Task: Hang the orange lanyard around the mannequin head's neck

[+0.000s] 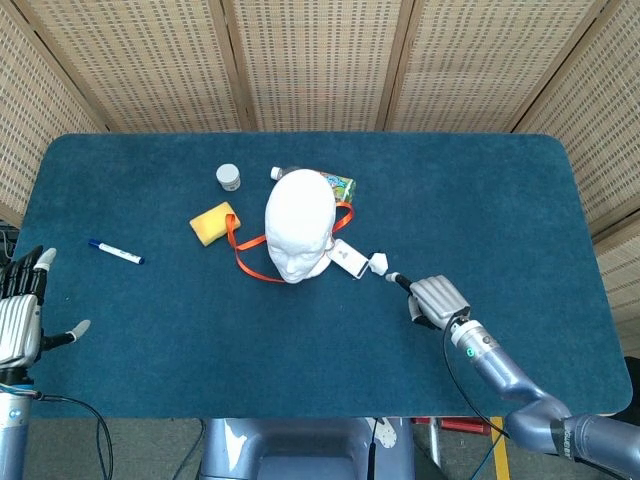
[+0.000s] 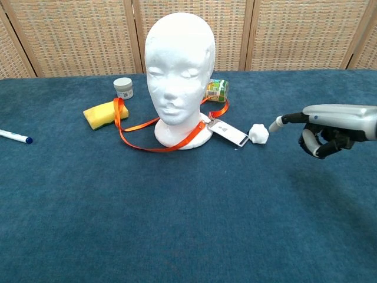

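Note:
The white mannequin head (image 1: 298, 225) (image 2: 177, 65) stands upright at the table's middle. The orange lanyard (image 1: 234, 240) (image 2: 118, 115) lies on the cloth, looped around the head's base, with one end draped over a yellow sponge. Its white badge (image 1: 347, 258) (image 2: 228, 132) rests right of the base. My right hand (image 1: 432, 298) (image 2: 330, 127) hovers low, right of the badge, one finger stretched toward a white lump and the others curled in, holding nothing. At the table's left edge my left hand (image 1: 20, 315) has its fingers spread and is empty; the chest view does not show it.
A yellow sponge (image 1: 213, 222) (image 2: 101, 113) and a small jar (image 1: 229, 177) (image 2: 123, 87) sit left of the head. A green pack (image 1: 338, 184) (image 2: 217, 89) lies behind it. A white crumpled lump (image 1: 378, 263) (image 2: 258, 133) is beside the badge. A pen (image 1: 115, 252) (image 2: 15, 137) lies far left.

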You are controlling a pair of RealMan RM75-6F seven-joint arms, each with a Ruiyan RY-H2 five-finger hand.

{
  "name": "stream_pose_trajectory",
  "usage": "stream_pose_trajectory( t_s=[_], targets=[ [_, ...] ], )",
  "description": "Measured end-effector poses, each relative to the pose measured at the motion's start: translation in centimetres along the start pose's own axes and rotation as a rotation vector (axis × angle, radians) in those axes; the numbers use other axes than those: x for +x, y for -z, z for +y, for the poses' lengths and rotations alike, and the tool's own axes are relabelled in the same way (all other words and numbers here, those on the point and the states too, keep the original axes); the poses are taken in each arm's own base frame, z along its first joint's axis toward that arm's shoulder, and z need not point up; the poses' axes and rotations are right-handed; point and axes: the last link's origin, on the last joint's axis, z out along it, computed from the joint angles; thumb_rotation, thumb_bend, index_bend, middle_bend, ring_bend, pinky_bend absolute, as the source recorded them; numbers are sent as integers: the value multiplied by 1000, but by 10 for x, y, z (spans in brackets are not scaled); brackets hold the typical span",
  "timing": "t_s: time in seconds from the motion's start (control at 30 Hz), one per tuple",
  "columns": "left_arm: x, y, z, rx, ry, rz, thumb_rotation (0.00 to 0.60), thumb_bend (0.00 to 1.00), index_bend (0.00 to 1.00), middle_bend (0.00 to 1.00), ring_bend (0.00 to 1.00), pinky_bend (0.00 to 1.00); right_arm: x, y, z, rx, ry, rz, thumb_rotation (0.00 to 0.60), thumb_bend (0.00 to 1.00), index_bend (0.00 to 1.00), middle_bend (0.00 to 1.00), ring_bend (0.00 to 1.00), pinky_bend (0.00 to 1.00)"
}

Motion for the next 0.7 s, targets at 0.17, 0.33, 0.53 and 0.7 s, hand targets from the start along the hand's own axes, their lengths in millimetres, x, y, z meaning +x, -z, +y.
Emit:
stream_pose_trajectory(
  t_s=[0.17, 0.33, 0.53, 0.7],
  targets=[
    [-2, -2, -1, 3, -3, -3, 600, 14, 0, 0, 0, 0, 0, -18, -16, 16, 19, 8, 600, 1000, 144, 754, 663, 857],
    [-3, -4, -2, 9, -2, -11, 600, 14, 0, 0, 0, 0, 3, -34, -32, 16, 9, 18, 600, 1000, 144, 754, 663, 857],
    [-5, -5, -3, 15, 1, -20, 600, 13, 0, 0, 0, 0, -4, -49, -45, 3, -20, -1, 600, 1000, 144, 754, 664, 858],
    [-6, -5, -3, 16, -5, -24, 600, 13, 0, 0, 0, 0, -10, -65, -49, -37, -41, -7, 600, 1000, 144, 754, 663, 858]
  ],
)
